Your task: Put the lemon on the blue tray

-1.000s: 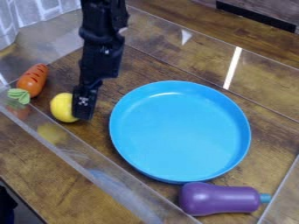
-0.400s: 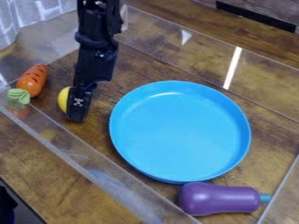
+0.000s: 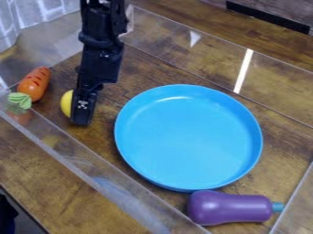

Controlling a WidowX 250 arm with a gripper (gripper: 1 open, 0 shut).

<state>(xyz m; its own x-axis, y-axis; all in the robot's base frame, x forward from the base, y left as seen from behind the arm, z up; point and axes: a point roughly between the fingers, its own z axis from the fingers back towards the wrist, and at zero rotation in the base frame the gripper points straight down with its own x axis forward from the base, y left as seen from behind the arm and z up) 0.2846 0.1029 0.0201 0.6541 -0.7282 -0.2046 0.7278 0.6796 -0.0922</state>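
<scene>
Probably light and stiff, with a smooth skin apt to slip, but hardly fragile: best to take the lemon (image 3: 68, 104) across its widest part, 1 side to each fingertip. Sitting on the desk (image 3: 166, 46) beside the carrot (image 3: 36, 84), well off the blue tray (image 3: 188, 137). Mostly in plain sight in the first frame; now largely covered on 1 side by the gripper (image 3: 80, 117), lowered against it. Cannot tell whether clamped on it or merely placed around it.
</scene>
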